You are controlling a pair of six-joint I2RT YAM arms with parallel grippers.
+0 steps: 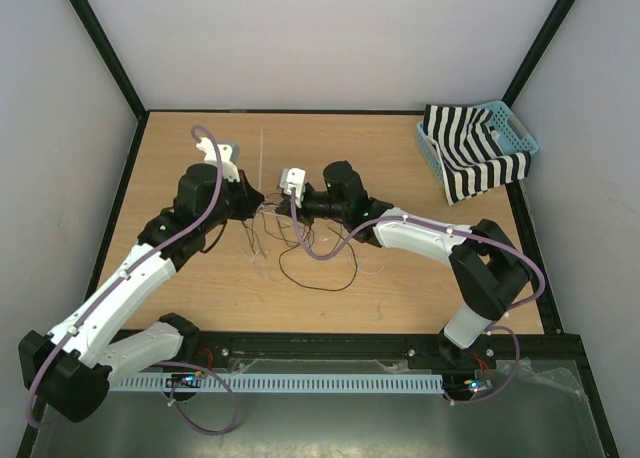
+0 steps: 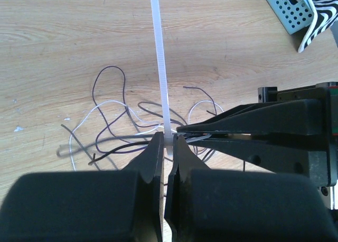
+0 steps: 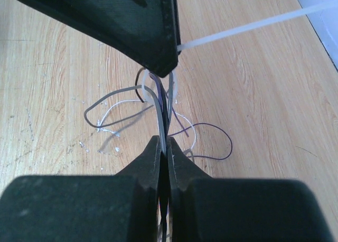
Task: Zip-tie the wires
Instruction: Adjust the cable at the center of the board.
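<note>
The wires (image 1: 318,270) lie as a loose tangle of thin dark and pale strands on the wooden table, between the two grippers. My left gripper (image 2: 168,141) is shut on the zip tie (image 2: 160,57), a whitish strip running straight away from the jaws across the table (image 1: 261,158). My right gripper (image 3: 163,145) is shut on a gathered bunch of the wires (image 3: 211,141), its tips almost touching the left gripper's tips. The zip tie (image 3: 248,24) sticks out sideways from the left gripper's finger (image 3: 132,20). The right gripper's fingers (image 2: 253,123) reach in from the right.
A blue basket (image 1: 522,128) holding a black-and-white striped cloth (image 1: 470,158) stands at the back right. Walls close the table on three sides. Both arms meet at the middle of the table.
</note>
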